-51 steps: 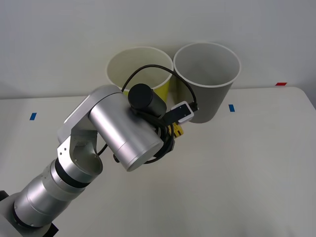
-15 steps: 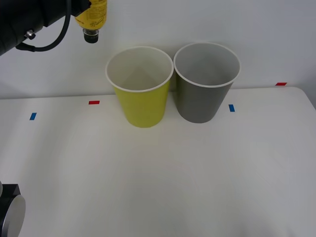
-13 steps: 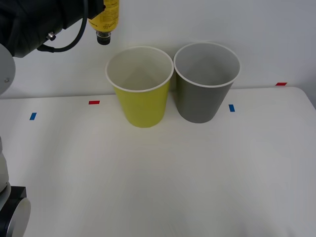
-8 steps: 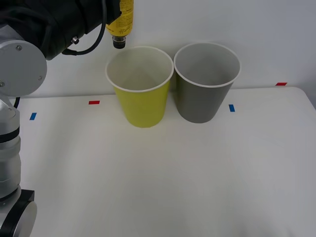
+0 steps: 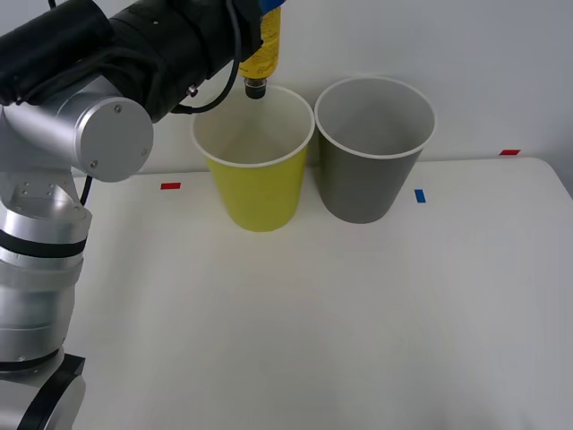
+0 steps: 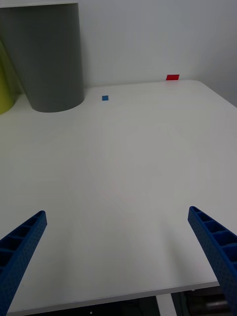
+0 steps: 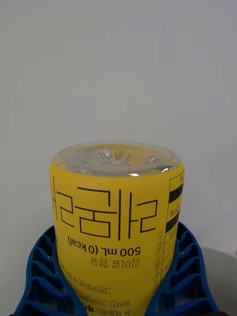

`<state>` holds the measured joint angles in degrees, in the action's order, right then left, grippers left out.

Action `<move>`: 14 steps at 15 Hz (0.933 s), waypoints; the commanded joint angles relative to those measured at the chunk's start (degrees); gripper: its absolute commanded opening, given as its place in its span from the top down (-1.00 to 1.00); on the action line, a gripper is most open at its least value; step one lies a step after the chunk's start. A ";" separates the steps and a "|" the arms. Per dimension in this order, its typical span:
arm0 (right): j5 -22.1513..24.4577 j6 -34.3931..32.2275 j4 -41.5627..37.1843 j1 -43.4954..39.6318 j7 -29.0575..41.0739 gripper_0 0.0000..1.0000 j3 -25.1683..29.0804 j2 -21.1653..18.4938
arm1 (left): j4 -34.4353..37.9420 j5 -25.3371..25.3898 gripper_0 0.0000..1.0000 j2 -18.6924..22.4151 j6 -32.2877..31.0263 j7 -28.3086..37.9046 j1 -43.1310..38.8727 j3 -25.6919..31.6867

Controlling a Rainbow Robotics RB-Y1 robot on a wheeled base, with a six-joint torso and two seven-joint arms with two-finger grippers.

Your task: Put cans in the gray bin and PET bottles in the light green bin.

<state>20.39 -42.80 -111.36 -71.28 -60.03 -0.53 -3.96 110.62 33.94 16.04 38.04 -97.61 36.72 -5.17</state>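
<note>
A PET bottle [image 5: 261, 47] with a yellow label hangs cap down, its black cap just above the back rim of the light green bin [image 5: 258, 179]. My left gripper [image 5: 267, 7] is shut on it at the top edge of the front view. In the left wrist view the bottle [image 7: 117, 217] sits between the blue fingers [image 7: 40, 276], clear base facing away. The gray bin [image 5: 369, 175] stands touching the green bin on its right. My right gripper [image 6: 117, 212] is open and holds nothing, low over the table near its front edge. Cans are out of view.
The white table [image 5: 340, 322] stretches in front of both bins. Small blue [image 5: 419, 195] and red [image 5: 170, 185] tape marks lie on it. The left arm's silver links [image 5: 54, 233] stand along the left side. A white wall rises close behind the bins.
The left arm has carried the bottle rightward and slightly down, from the upper left to just over the light green bin's back rim. Both bins stay put.
</note>
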 commanded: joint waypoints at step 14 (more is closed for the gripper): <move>0.00 0.00 0.00 0.00 0.00 -1.00 0.00 0.00 | -4.01 -3.71 -0.59 0.04 -3.41 0.40 0.20 -0.89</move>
<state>20.39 -42.80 -111.36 -71.28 -60.03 -0.53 -3.96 106.62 30.50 15.98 34.61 -97.41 36.90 -6.14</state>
